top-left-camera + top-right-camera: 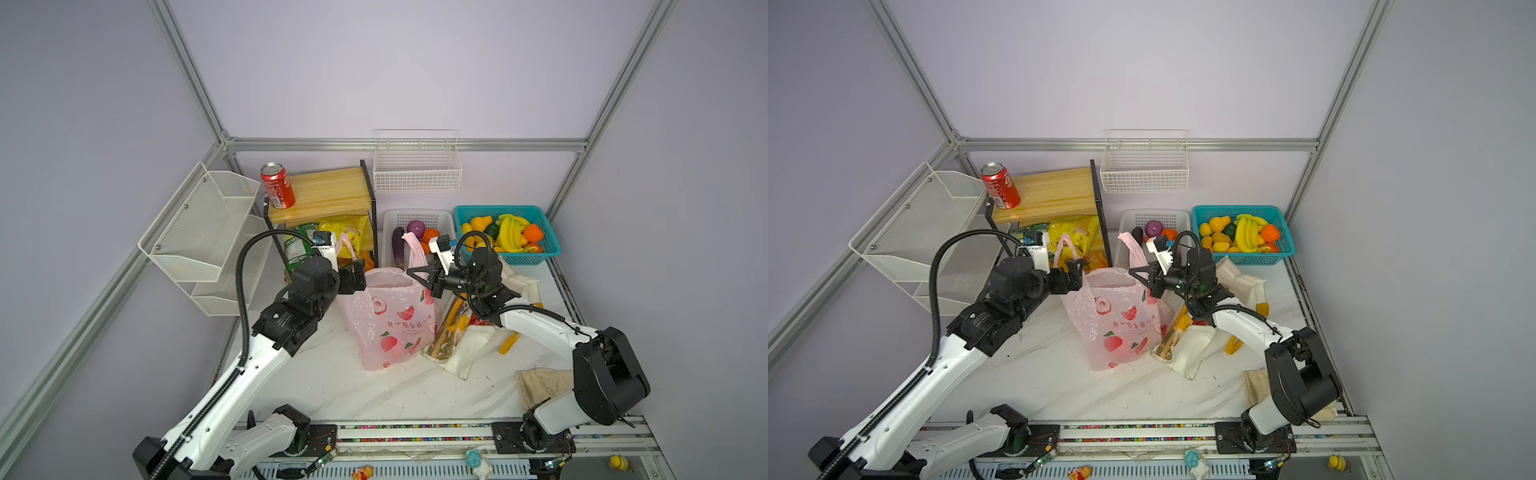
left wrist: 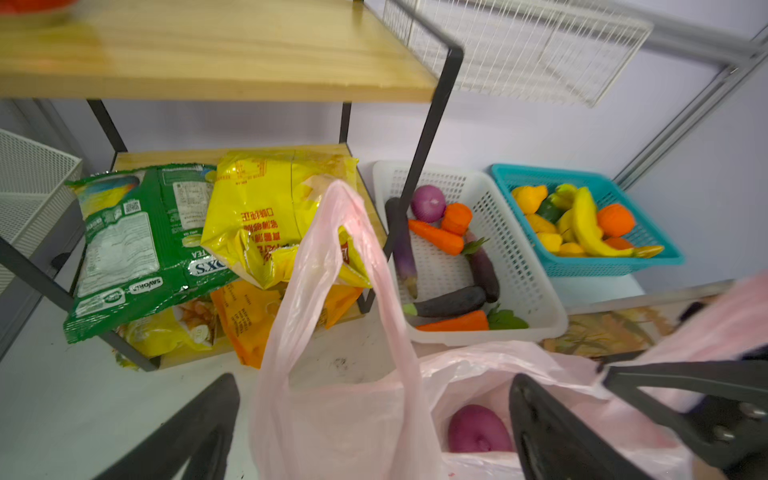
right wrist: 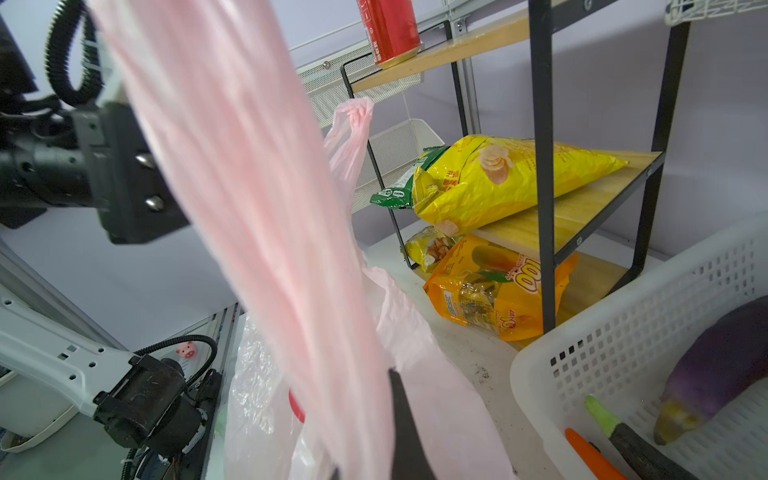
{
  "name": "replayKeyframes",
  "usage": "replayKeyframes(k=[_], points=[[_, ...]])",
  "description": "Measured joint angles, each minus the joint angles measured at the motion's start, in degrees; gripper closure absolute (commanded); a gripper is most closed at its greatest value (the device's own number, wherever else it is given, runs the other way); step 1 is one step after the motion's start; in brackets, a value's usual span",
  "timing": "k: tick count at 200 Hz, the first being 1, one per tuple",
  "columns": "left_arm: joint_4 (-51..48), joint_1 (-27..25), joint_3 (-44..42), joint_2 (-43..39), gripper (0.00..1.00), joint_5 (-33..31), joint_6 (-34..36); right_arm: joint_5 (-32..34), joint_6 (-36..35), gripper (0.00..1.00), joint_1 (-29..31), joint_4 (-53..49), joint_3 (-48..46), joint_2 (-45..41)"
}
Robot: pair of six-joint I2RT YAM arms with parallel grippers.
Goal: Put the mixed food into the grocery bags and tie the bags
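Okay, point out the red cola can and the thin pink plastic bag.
red cola can (image 1: 278, 189): in a top view, its printed side.
thin pink plastic bag (image 1: 392, 329): in a top view, its printed front.

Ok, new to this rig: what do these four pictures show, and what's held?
Two robot arms with pincer grippers work at a white table. Both top views look down from above; each wrist view rides on an arm. A pink bag stands mid-table with a purple onion inside; a white tote lies beside it. A red can stands on the wooden shelf; toy produce sits in a white basket and a blue basket. The left gripper is open at one bag handle. The right gripper looks shut on the other handle.
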Motion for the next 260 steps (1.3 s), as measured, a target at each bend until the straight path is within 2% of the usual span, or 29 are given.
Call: replayKeyframes(k=[33,54,72,102,166,214,243,260], points=[[0.79,0.0,-1.05,2.89,0.0,-0.57,-0.02,0.33,-0.04,0.98,0.0,-0.02,0.0,0.0],[2.14,0.07,-2.12,3.1,0.04,-0.61,-0.59,0.42,-0.13,0.98,-0.02,-0.02,0.0,0.0],[3.93,0.37,-4.35,3.1,0.07,-0.5,-1.03,0.44,-0.24,0.98,-0.11,-0.07,0.0,0.0],[6.64,1.88,-8.87,2.82,0.08,0.15,-1.99,0.44,-0.28,0.98,-0.15,-0.2,0.0,0.0],[15.41,3.41,-11.41,2.6,0.01,2.8,-1.31,0.48,-0.31,0.98,-0.15,-0.26,0.0,0.02],[22.36,4.79,-11.34,4.68,0.0,5.05,0.83,0.55,-0.28,0.98,-0.17,-0.31,0.0,0.35],[22.67,4.83,-11.21,8.79,0.09,5.31,1.97,0.76,-0.28,0.99,-0.17,-0.48,0.0,0.81],[22.64,4.83,-11.21,9.77,0.21,5.66,2.49,1.03,-0.28,0.98,-0.17,-0.74,0.0,0.85]])
